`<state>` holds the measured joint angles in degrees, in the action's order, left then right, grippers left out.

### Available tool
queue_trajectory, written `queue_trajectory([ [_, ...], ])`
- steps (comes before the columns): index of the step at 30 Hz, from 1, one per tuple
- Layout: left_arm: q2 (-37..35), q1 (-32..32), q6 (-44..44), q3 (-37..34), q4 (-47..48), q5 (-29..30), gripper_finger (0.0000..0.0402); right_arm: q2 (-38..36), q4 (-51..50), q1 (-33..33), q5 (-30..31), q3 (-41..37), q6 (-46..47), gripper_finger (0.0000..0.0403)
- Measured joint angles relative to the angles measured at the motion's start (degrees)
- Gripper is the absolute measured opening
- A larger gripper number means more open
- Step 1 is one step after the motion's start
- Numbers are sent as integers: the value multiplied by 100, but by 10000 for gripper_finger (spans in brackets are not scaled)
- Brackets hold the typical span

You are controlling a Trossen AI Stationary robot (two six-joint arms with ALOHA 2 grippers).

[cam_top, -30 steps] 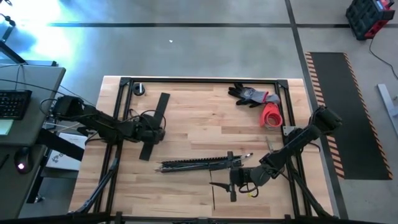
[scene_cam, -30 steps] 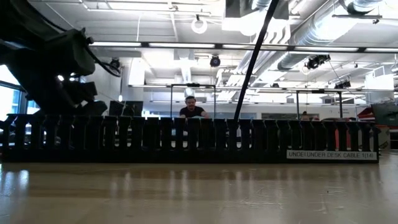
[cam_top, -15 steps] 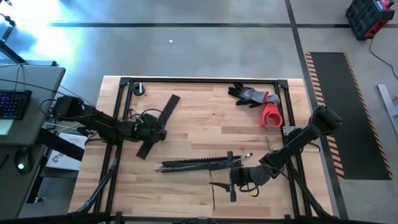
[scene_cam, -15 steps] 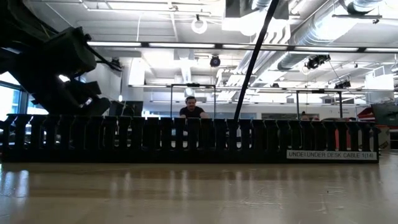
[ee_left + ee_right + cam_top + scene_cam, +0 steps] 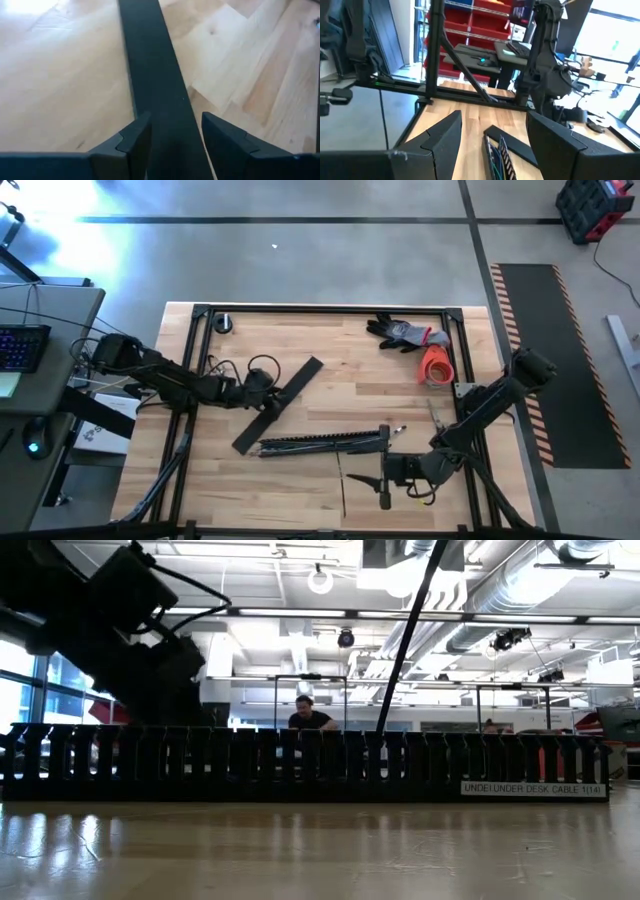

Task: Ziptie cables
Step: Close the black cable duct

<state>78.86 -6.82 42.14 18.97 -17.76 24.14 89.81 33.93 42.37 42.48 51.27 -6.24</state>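
The cables (image 5: 330, 442) lie in the long black slotted channel (image 5: 300, 446) at the table's near middle, their coloured tips (image 5: 400, 430) at its right end. The channel fills the low view (image 5: 300, 760). The ziptie (image 5: 342, 495) is a thin dark line on the wood in front of the channel. My left gripper (image 5: 265, 390) is shut on a flat black cover strip (image 5: 295, 380) that lies slantwise left of centre. My right gripper (image 5: 372, 478) stands open beside the ziptie, with nothing between its fingers (image 5: 492, 120). My left gripper (image 5: 175, 122) has the cover strip near its middle, one finger at each long edge (image 5: 165, 107). The fingers slant downward from the table's left side and lie along the strip, which runs on ahead of them over the wood. Whether the strip rests on the table I cannot tell.
Grey-and-black gloves (image 5: 405, 333) and an orange tape roll (image 5: 437, 365) lie at the far right. A small round black thing (image 5: 223, 324) sits at the far left corner. A black frame (image 5: 320, 308) rims the table. A person (image 5: 310, 718) sits in the room behind.
My left gripper has gone toward the table's right edge and turned. The cover strip has swung with it, from nearly straight far-to-near to a slant, its far end going right. My right gripper has risen a little.
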Motion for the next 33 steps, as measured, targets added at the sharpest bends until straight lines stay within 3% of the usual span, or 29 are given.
queue_trajectory([
  [6, 315, 6, -524, 16, -958, -24, 143, -23, -327, -81, -152, 0, 414, 204],
  [11, 283, -113, -1119, 382, -176, -568, 143, -14, -937, -464, -774, 0, 1127, 204],
  [14, 336, -263, -938, 567, 569, -446, 146, -13, -1036, -638, -851, 0, 1198, 204],
  [19, 753, -403, -556, 588, 786, 21, 156, -13, -1018, -829, -865, 0, 1074, 204],
  [25, 1664, -288, -1095, 613, -299, 188, 154, -13, -997, -865, -929, 0, 1050, 204],
  [29, 2191, -38, -2054, 628, -1587, -336, 149, -14, -994, -864, -1160, 0, 1076, 204],
  [33, 2580, 316, -3252, 1073, -1923, -898, 144, -13, -994, -908, -1148, 0, 938, 204],
])
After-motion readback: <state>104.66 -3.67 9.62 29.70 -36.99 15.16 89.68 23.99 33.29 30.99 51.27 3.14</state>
